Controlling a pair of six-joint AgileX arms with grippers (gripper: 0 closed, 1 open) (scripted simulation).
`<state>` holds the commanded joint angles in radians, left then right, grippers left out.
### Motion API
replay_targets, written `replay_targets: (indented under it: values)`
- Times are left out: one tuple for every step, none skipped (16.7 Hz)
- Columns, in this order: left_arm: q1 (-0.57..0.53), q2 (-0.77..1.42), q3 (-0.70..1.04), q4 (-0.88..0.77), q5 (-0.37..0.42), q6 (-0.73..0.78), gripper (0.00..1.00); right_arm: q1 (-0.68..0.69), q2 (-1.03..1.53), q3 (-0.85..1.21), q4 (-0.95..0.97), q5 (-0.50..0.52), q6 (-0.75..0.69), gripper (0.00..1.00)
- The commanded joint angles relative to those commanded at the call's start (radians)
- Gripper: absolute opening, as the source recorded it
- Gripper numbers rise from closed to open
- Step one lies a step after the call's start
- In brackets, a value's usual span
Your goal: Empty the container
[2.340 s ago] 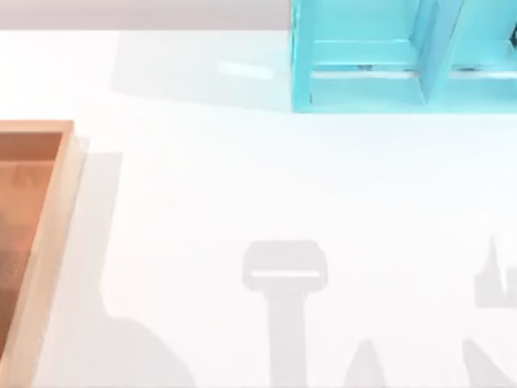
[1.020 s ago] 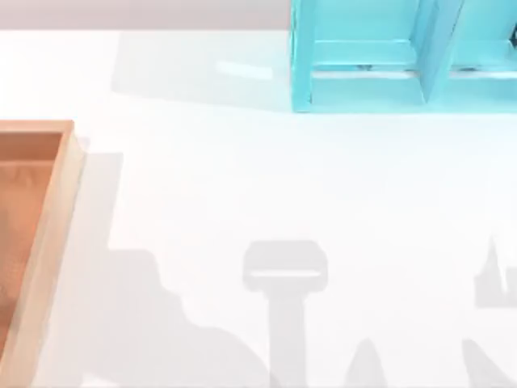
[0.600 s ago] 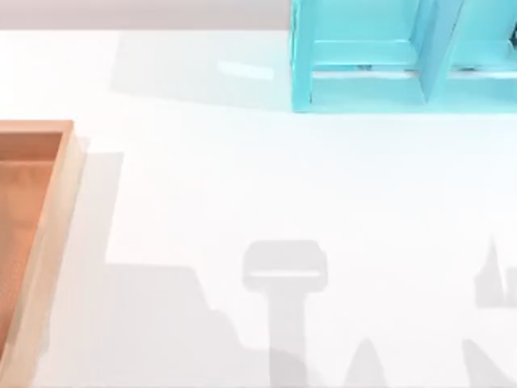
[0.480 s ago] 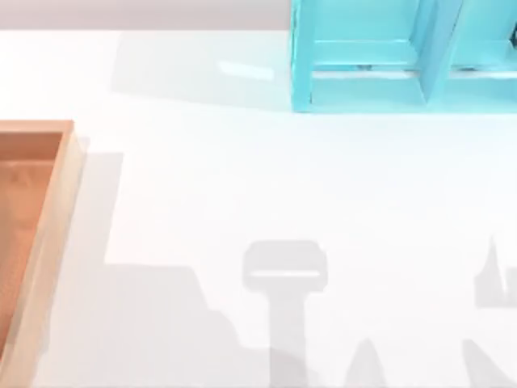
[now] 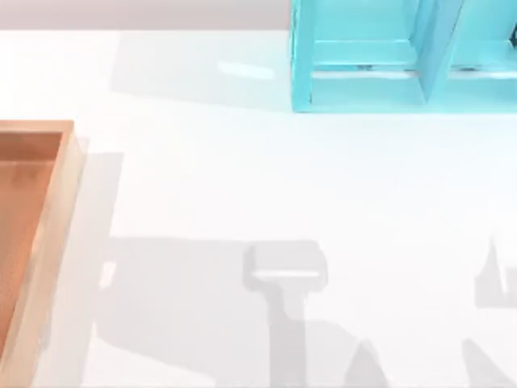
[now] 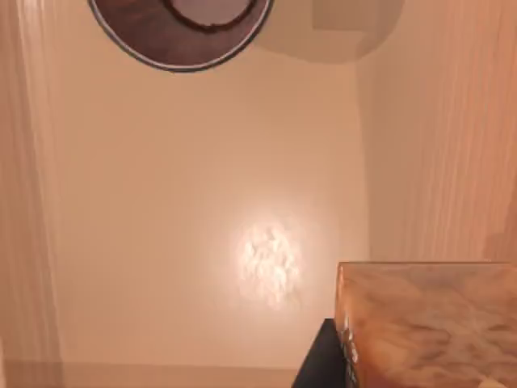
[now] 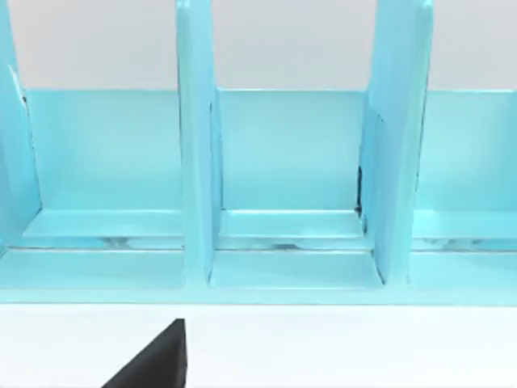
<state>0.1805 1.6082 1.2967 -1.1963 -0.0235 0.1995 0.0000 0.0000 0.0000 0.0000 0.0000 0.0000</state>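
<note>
The container (image 5: pixel 50 234) lies at the table's left edge in the top view, a shallow wooden box with a pale rim and orange-brown inside. The left wrist view looks down into the container's floor (image 6: pixel 202 202), lit by a bright spot. A round dark-brown cup (image 6: pixel 179 32) with a pale centre stands on that floor. A marbled orange-brown block (image 6: pixel 428 323) sits close to the camera, with a dark piece of my left gripper (image 6: pixel 319 365) beside it. A dark corner of my right gripper (image 7: pixel 153 362) hangs over the white table in front of the shelf.
A turquoise shelf unit (image 5: pixel 388 56) with upright dividers (image 7: pixel 198 162) stands at the back right of the table. Grey arm shadows (image 5: pixel 202 307) fall across the front of the white tabletop.
The broad shadow at the table's front left has grown and spread to the right, reaching the middle shadow. The container and the shelf have not moved.
</note>
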Motion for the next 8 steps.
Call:
replay_targets:
  values:
    - [-0.063, 0.006, -0.012, 0.037, -0.005, -0.064, 0.0, 0.0, 0.0, 0.0, 0.0, 0.0, 0.0, 1.0]
    - [-0.135, 0.011, -0.027, 0.074, -0.01, -0.136, 0.0, 0.0, 0.0, 0.0, 0.0, 0.0, 0.0, 1.0]
    - [-0.215, 0.015, -0.046, 0.11, -0.013, -0.212, 0.0, 0.0, 0.0, 0.0, 0.0, 0.0, 0.0, 1.0]
    - [-0.297, 0.017, -0.068, 0.145, -0.014, -0.289, 0.0, 0.0, 0.0, 0.0, 0.0, 0.0, 0.0, 1.0]
    - [-0.376, 0.018, -0.092, 0.175, -0.013, -0.362, 0.0, 0.0, 0.0, 0.0, 0.0, 0.0, 0.0, 1.0]
    - [-0.445, 0.02, -0.116, 0.201, -0.01, -0.429, 0.0, 0.0, 0.0, 0.0, 0.0, 0.0, 0.0, 1.0]
    - [-0.505, 0.022, -0.142, 0.221, -0.007, -0.488, 0.0, 0.0, 0.0, 0.0, 0.0, 0.0, 0.0, 1.0]
    - [-0.553, 0.024, -0.167, 0.234, -0.003, -0.538, 0.0, 0.0, 0.0, 0.0, 0.0, 0.0, 0.0, 1.0]
